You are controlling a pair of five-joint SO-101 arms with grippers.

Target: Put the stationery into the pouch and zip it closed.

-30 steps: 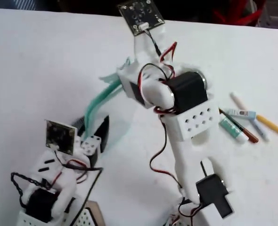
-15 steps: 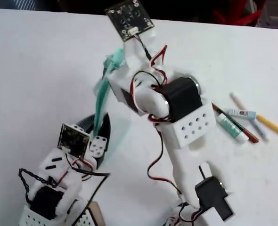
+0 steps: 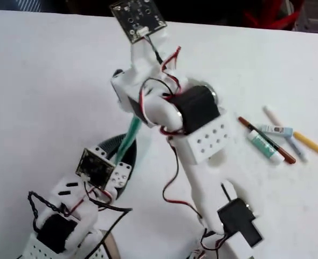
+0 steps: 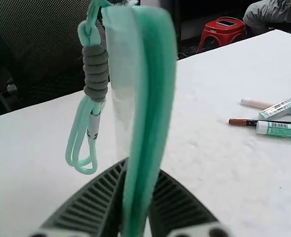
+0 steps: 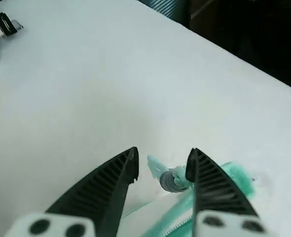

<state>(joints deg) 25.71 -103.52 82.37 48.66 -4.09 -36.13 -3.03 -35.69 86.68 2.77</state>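
Pouch (image 4: 145,98) held up, nothing packed yet.
Clamped upright between the left gripper (image 4: 140,168) fingers, above the table (image 3: 51,81); right gripper (image 5: 163,153) fingers apart at the zip pull (image 5: 171,178); stationery (image 3: 272,141) loose beyond, close together, awaiting loading before any zipping.

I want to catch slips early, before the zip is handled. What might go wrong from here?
1. The left jaws are shut on one thin edge of the pouch, which stands upright; a tug might twist it or pull it free.
2. The right jaws stand open by the small zip pull; closing could miss it.
3. The stationery lies on the table, outside the pouch; zipping now would shut it out.
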